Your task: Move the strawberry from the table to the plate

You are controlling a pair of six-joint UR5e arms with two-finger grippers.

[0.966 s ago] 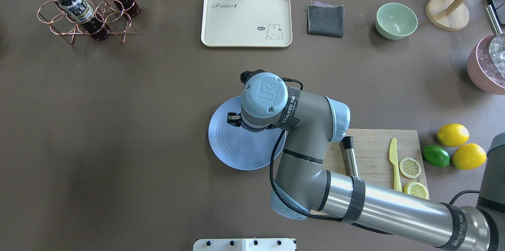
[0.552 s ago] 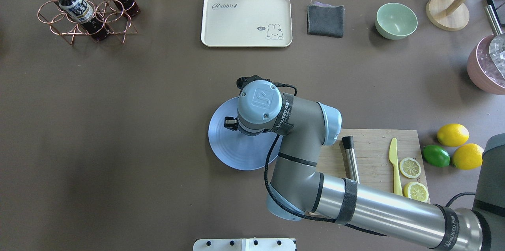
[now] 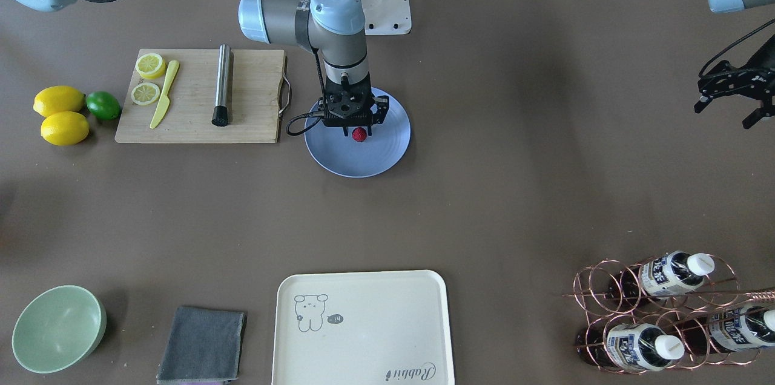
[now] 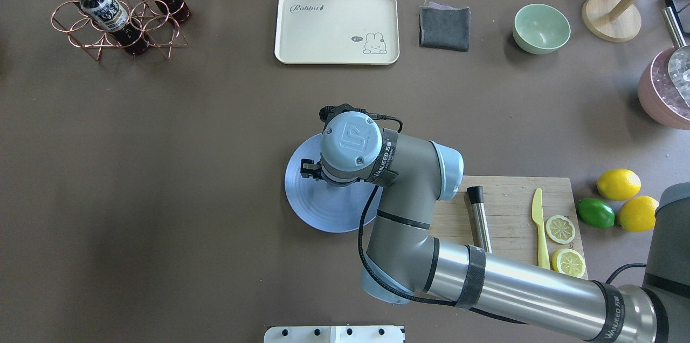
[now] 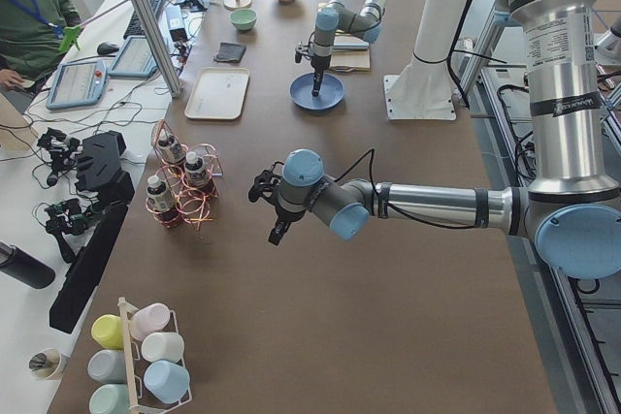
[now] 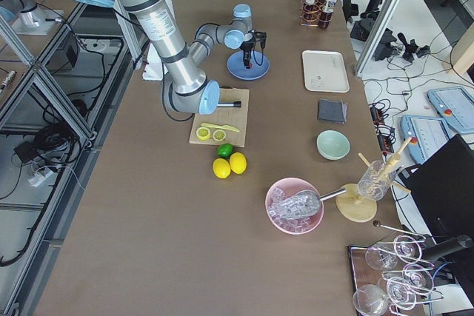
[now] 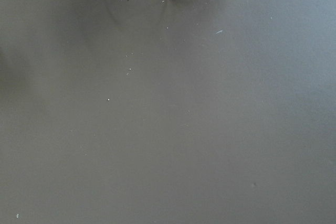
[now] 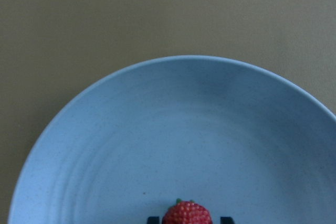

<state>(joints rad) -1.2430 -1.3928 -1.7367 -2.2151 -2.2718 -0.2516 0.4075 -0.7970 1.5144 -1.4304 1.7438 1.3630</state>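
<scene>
The table (image 3: pixel 514 191) is matte brown. At centre, the plate (image 3: pixel 387 149) is blue-grey with faint concentric rings. The strawberry (image 3: pixel 359 134) is red and finely dotted, with a green tip. At lower centre, the tray (image 3: pixel 363 324) is cream with a dark line drawing. At lower left, the bowl (image 3: pixel 57 327) is pale green and the cloth (image 3: pixel 201 344) dark grey. At left, the lemons (image 3: pixel 59 100) are yellow and the lime (image 3: pixel 103 105) green.

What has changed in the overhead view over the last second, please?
The right arm shifted toward the robot's base and slightly to the robot's left above the plate. No grasp or release shows in that view. The plate, tray, cutting board and lemons stayed put.
</scene>
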